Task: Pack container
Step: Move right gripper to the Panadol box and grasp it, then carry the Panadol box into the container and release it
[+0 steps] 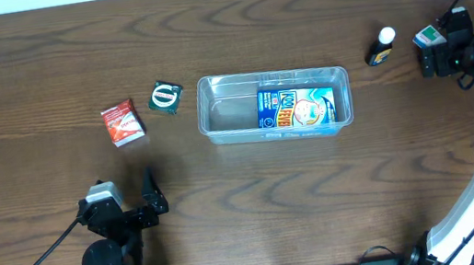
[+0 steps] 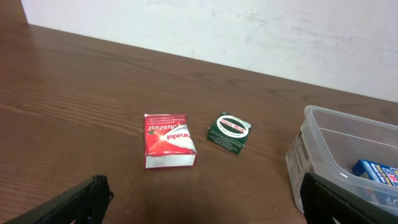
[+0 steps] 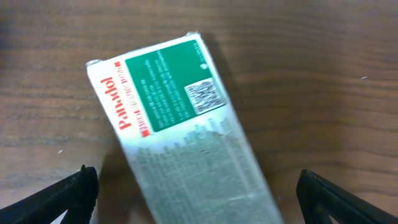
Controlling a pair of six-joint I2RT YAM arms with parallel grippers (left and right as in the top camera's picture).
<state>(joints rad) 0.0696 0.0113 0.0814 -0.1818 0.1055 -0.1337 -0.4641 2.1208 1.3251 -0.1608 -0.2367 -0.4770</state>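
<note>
Right gripper (image 3: 196,202), gaping empty like left gripper (image 1: 131,201), is straddling box (image 3: 180,130) at container's (image 1: 227,115) three o'clock, needing closure.

Wooden table (image 1: 320,195) — bearing red packet (image 1: 122,123), green packet (image 1: 165,97), clear container (image 1: 227,115), small bottle (image 1: 381,47), white-green box (image 3: 180,124).

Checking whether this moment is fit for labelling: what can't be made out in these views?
- Right wrist: the white-and-green box is blurred in its lower half and runs off the bottom edge.
- Left wrist: the container is cut off by the right edge; only a corner of the blue box inside shows.
- Overhead: the small bottle has a label too small to read; the right gripper covers part of the white-and-green box.
</note>
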